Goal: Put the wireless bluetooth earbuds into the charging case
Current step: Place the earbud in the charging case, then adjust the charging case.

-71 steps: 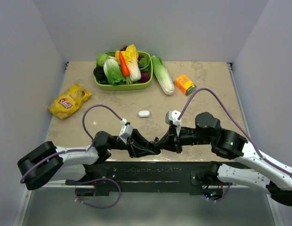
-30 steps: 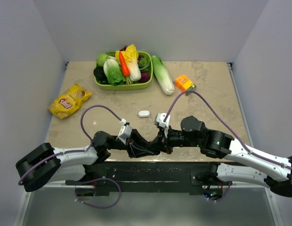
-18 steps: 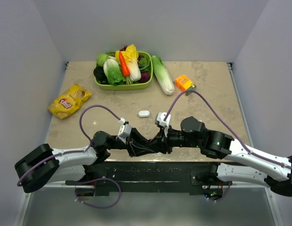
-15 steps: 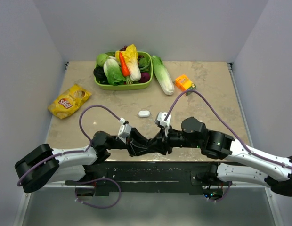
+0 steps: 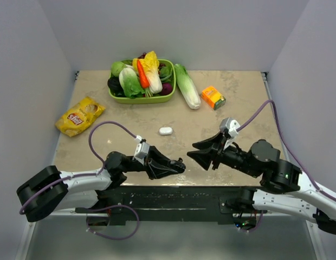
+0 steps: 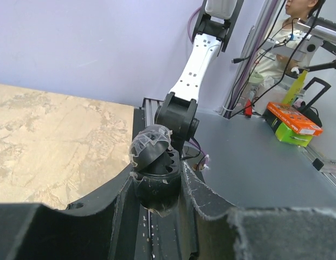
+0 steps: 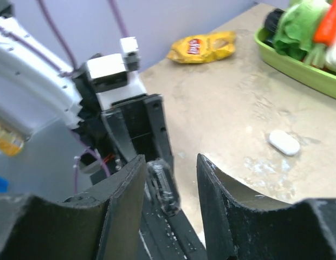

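Observation:
My left gripper [image 5: 178, 166] is shut on a small black charging case [image 6: 155, 181], lid [image 6: 149, 147] flipped open, held well above the table's near edge. The case also shows blurred in the right wrist view [image 7: 163, 187], just beyond my right gripper [image 7: 170, 162]. My right gripper [image 5: 192, 151] is open and empty, a little to the right of the left one, pointing at it. A small white closed case [image 5: 166, 130] lies on the table farther back, also in the right wrist view [image 7: 283, 142]. I cannot make out any earbuds; the black case's wells look dark.
A green basket [image 5: 140, 99] of vegetables stands at the back, with a long cabbage [image 5: 187, 86] and an orange box [image 5: 213, 97] to its right. A yellow chips bag [image 5: 79, 116] lies at the left. A black rail [image 5: 173, 196] runs along the near edge.
The right arm has pulled back to the right, away from the left gripper where its fingers had met the case, and its jaws now stand open. The left gripper still holds the black case.

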Robot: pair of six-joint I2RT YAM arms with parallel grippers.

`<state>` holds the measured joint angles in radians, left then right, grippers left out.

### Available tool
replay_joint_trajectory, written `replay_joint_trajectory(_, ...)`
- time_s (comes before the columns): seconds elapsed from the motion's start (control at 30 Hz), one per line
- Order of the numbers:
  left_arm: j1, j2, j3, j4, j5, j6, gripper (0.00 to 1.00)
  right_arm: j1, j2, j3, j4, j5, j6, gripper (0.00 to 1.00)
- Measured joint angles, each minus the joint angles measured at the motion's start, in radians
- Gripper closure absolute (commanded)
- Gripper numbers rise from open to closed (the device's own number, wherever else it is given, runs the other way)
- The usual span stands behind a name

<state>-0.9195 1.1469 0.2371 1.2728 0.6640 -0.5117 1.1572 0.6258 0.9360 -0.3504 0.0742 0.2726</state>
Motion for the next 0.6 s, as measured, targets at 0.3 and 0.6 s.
replay_joint_trajectory(0.3, 0.000, -0.126, -0.058, -0.005, -0.064, 0.011, 1.00, 0.000, 0.132, -0.127, -0.009, 0.220, 0.060, 0.53)
replay_joint_trajectory(0.6, 0.000, -0.396, -0.168, -0.069, -0.195, 0.048, 1.00, -0.011, 0.509, -0.338, 0.112, 0.185, 0.129, 0.54)
